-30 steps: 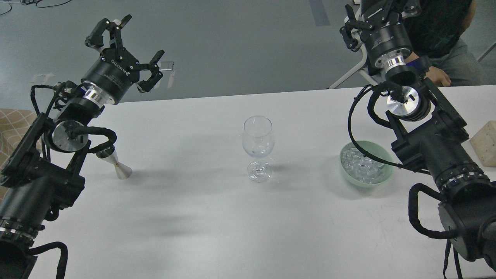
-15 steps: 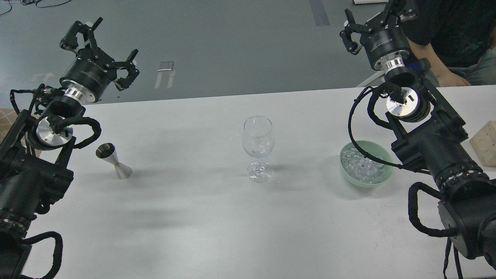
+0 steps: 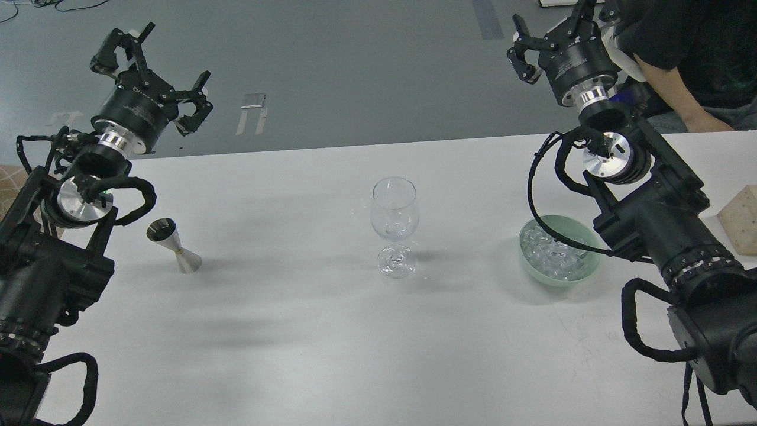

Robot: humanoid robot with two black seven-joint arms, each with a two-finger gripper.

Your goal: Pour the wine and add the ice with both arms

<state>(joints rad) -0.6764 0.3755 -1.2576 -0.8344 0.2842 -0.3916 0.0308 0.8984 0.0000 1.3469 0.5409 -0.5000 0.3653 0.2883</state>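
A clear stemmed glass (image 3: 394,225) stands upright at the middle of the white table (image 3: 331,331); any wine in it is too faint to tell. A steel jigger (image 3: 174,245) stands at the left. Ice cubes (image 3: 553,255) fill a pale green bowl (image 3: 532,269) at the right. My left gripper (image 3: 157,74) is open and empty, raised beyond the table's far left edge, well above the jigger. My right gripper (image 3: 547,35) is open and empty, raised past the far right edge, behind the bowl.
A person in black (image 3: 686,53) sits behind the table at the far right, with a hand (image 3: 704,123) near the table's edge. A tan block (image 3: 742,220) lies at the right edge. Grey floor lies beyond the table.
My left arm swung left, uncovering the jigger, then held nearly still. My right gripper dipped and shifted slightly left. The person shifted to the right.
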